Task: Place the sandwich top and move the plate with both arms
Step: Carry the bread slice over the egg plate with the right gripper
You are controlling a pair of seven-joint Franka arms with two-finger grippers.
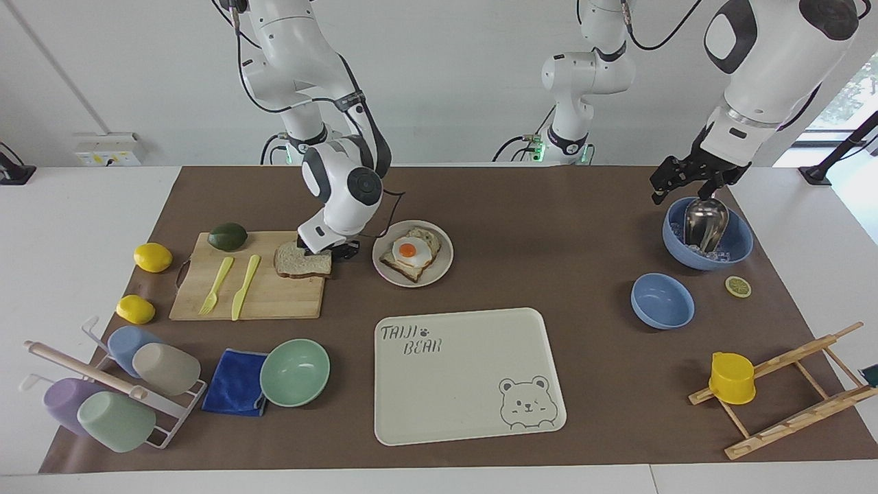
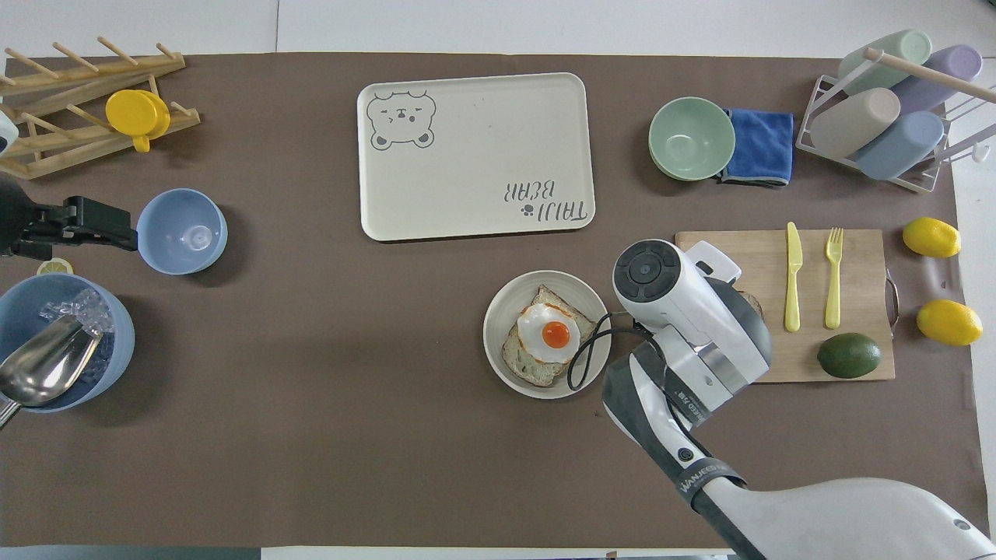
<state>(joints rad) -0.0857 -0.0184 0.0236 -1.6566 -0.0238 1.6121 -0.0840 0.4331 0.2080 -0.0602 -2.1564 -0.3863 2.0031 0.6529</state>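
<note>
The right arm bent down from its base, wrist tilted, and its black two-finger right gripper (image 1: 328, 248) was set at the edge of the sandwich top (image 1: 300, 263), a square slice of pale whole-wheat bread with a brown crust; how wide its fingers stood, and whether they had hold of the slice, could not be told. The slice lay on the rectangular wooden cutting board (image 1: 274, 296), at the board's end toward the plate. The small round beige-grey plate (image 1: 443, 264) sat just beside the board, carrying the egg-topped toast (image 1: 411, 254). Bare brown mat lay between the plate and the large cream bear tray (image 1: 466, 374), which was farther from the robots. The left arm waited, its left gripper (image 1: 675, 180) spread open high over the small empty blue bowl.
</note>
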